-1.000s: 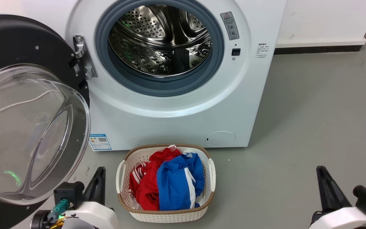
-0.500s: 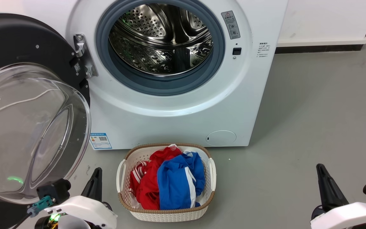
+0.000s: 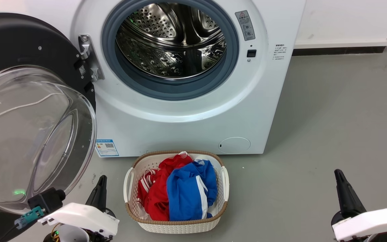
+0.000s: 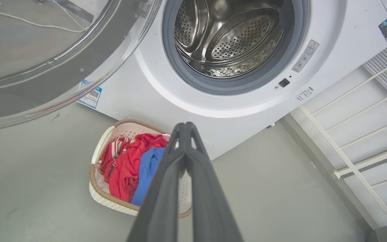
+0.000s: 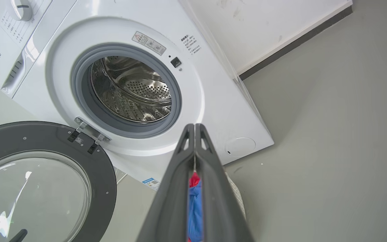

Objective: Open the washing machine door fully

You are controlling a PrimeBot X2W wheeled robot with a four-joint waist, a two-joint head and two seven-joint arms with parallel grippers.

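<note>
Plainly, the washing machine door (image 3: 29, 134) stood swung out to the left of the white washing machine (image 3: 186, 127). It hung on its metal hinge (image 3: 87, 57) at the left edge of the opening. Its black ring and bulging clear glass bowl faced the near side, and the door filled the left part of the head view. The opening was uncovered, showing the grey rubber ring (image 3: 166, 89) and the perforated steel drum (image 3: 170, 43) inside it. A warning label (image 3: 245, 25) and a small dark latch slot (image 3: 251, 53) sat to the right of the ring. Lower on the front panel were a small round white flap (image 3: 233, 145) at the right and a blue-edged sticker (image 3: 106, 148) at the left.

On the grey floor (image 3: 331, 117), just in front of the machine, stood a white laundry basket (image 3: 176, 228) with a brown rim. It held a red garment (image 3: 153, 195) on the left and a blue garment (image 3: 186, 195) on the right.

The left gripper (image 4: 184, 125) was at the near left, just left of the basket and below the door's lower edge. Its two dark fingers were pressed together with nothing between them, and they were apart from the door. The right gripper (image 5: 194, 126) was at the near right over bare floor, well apart from the machine and basket. Its fingertips met, with only a thin slit lower down, and it held nothing.
</note>
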